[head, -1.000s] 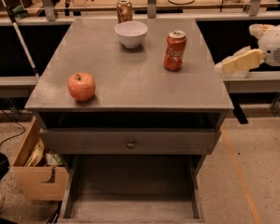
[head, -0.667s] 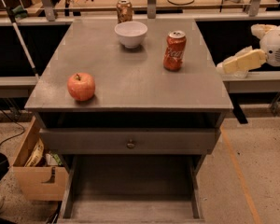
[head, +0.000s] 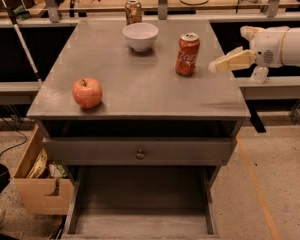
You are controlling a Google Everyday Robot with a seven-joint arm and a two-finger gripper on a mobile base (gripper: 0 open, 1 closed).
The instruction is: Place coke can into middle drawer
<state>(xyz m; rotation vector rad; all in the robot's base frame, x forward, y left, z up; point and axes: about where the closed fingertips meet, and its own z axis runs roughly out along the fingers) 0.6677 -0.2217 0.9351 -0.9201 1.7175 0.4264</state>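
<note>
The pale two-finger gripper (head: pixel 217 65) has edged in from the right and now hangs just beside the small red coke can (head: pixel 188 54) with the silver top, not touching it. It is open. The can stands upright on the grey cabinet top (head: pixel 140 84), so the grasp seems next. The wide grey middle drawer (head: pixel 140 201) gapes below, ready.

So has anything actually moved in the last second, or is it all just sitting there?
The robot's cream-coloured hand has slid left, closer to the red coke can, without touching it. Nothing was grasped or released. The can, red apple, white bowl, brownish can and open grey middle drawer stayed put.
</note>
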